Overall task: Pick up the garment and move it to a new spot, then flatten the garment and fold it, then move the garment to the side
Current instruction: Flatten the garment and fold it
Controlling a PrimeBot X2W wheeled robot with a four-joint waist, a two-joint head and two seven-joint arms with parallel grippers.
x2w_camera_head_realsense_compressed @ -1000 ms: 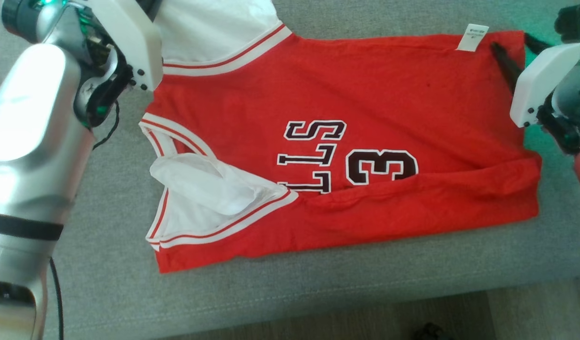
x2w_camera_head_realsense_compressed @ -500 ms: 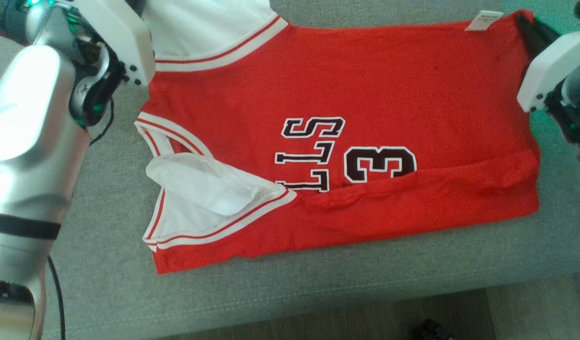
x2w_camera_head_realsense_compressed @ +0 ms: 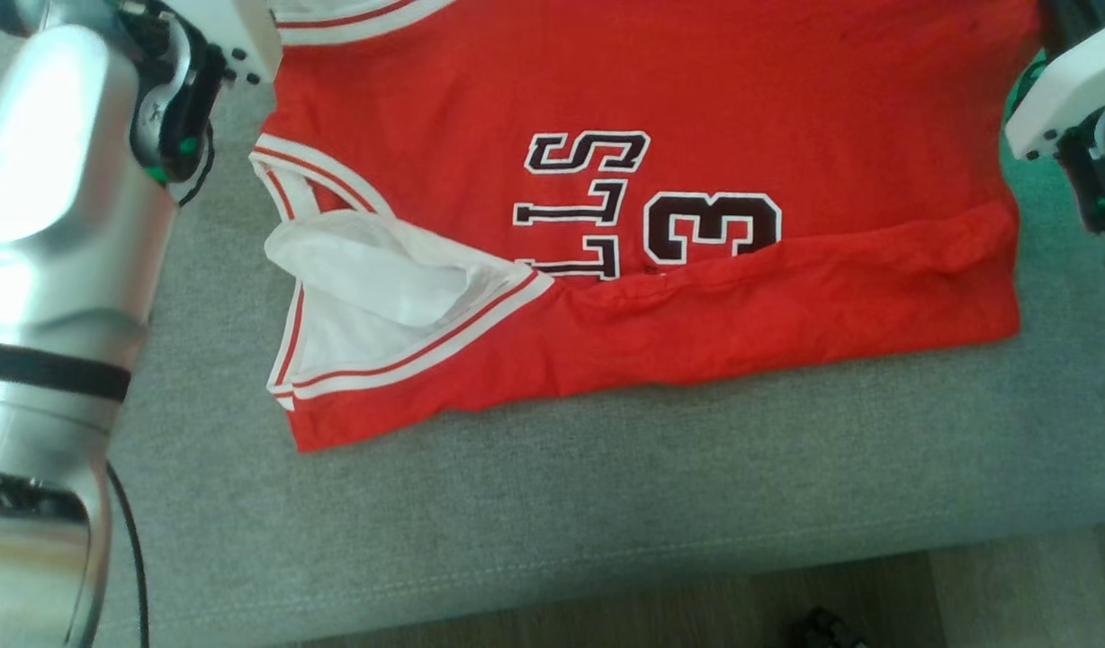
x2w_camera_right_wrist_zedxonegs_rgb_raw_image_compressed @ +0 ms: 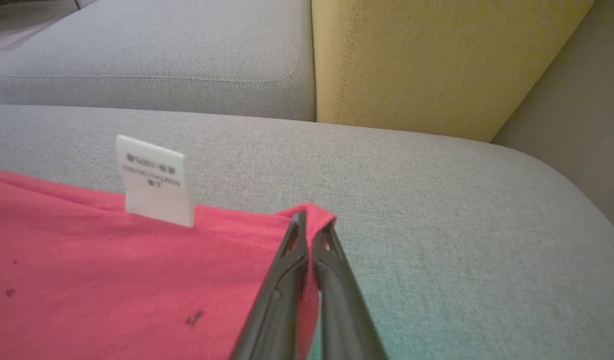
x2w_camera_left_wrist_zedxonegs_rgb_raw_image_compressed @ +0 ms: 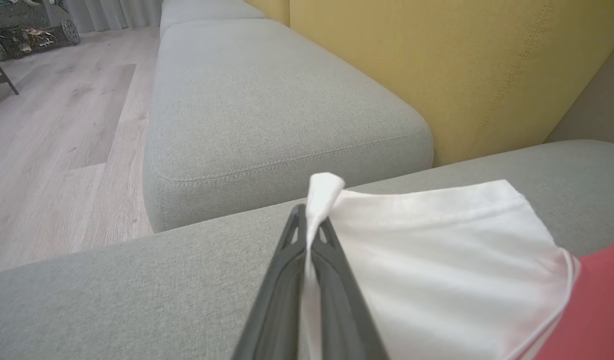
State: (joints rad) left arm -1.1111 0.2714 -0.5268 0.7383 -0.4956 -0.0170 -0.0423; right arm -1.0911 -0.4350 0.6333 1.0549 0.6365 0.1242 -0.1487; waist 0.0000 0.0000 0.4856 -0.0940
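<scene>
The jersey (x2w_camera_head_realsense_compressed: 696,81) is lying spread across the grey cushion (x2w_camera_head_realsense_compressed: 606,522), and its far edge is running out of the top of the head view. My left gripper (x2w_camera_left_wrist_zedxonegs_rgb_raw_image_compressed: 309,222) is clamping tight on a corner of the white far sleeve (x2w_camera_left_wrist_zedxonegs_rgb_raw_image_compressed: 437,250), with a tuft of cloth poking out past the fingertips. My right gripper (x2w_camera_right_wrist_zedxonegs_rgb_raw_image_compressed: 311,225) is pinching shut on a red corner of the hem, near the white tag (x2w_camera_right_wrist_zedxonegs_rgb_raw_image_compressed: 154,182) that is standing up from the edge.

The jersey's near strip is lying folded over onto the front, and it is covering the bottom of the dark letters and of the 3 (x2w_camera_head_realsense_compressed: 710,225). On my left the near sleeve (x2w_camera_head_realsense_compressed: 372,279) is bunching into a loose white lump inside the striped armhole. My left arm (x2w_camera_head_realsense_compressed: 58,207) is reaching along the cushion's left side. A yellow backrest (x2w_camera_left_wrist_zedxonegs_rgb_raw_image_compressed: 437,60) is rising behind the cushion, and wooden floor (x2w_camera_left_wrist_zedxonegs_rgb_raw_image_compressed: 62,125) is showing beside it.
</scene>
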